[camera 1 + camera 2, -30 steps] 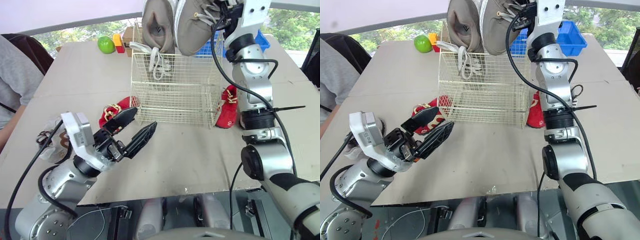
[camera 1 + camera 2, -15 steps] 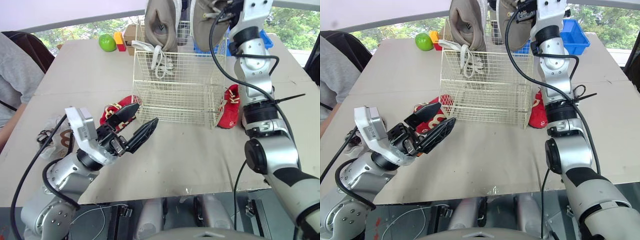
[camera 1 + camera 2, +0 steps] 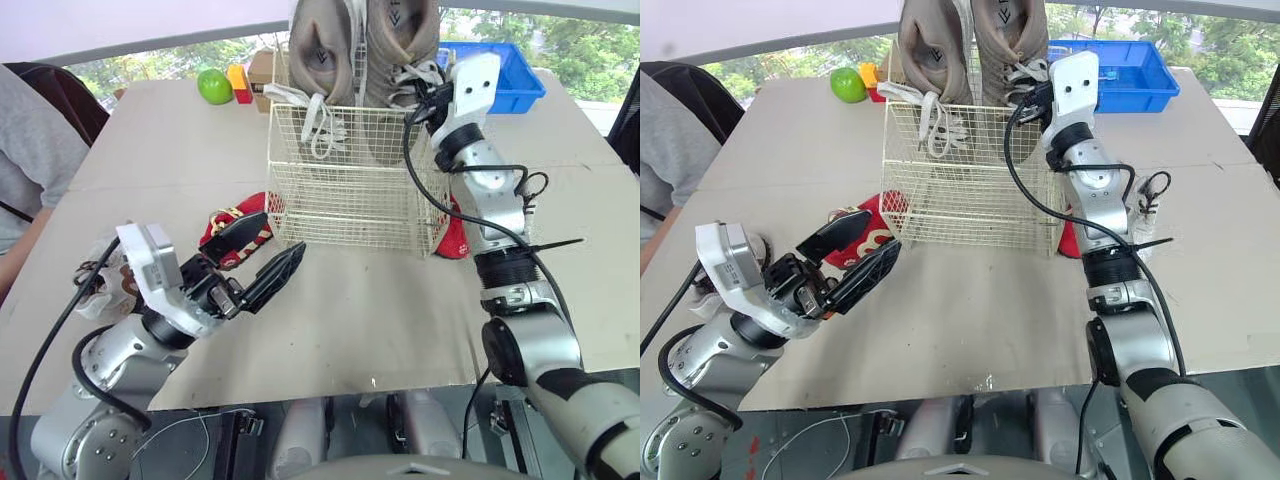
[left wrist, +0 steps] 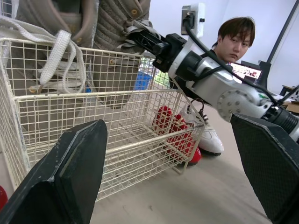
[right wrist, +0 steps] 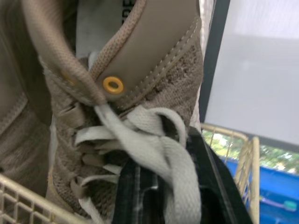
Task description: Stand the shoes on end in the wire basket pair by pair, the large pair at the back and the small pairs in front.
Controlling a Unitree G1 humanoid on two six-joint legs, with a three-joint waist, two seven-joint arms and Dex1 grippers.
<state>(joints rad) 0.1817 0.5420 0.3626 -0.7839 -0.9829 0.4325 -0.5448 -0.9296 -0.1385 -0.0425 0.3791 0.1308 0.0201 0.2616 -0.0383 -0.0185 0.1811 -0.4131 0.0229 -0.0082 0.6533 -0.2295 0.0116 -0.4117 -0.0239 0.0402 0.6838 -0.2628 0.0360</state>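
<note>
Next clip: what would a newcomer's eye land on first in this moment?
The two large tan sneakers stand on end at the back of the wire basket, rising well above its rim. The right gripper is clamped at the laces of the right-hand sneaker. In front of the basket's left corner, the left gripper hangs open over the table, near a small red shoe lying outside the basket.

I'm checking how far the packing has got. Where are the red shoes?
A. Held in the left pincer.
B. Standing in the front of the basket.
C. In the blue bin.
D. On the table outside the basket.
D: one red shoe lies on the table left of the basket and another right of it; only the tan sneakers stand inside.
</note>
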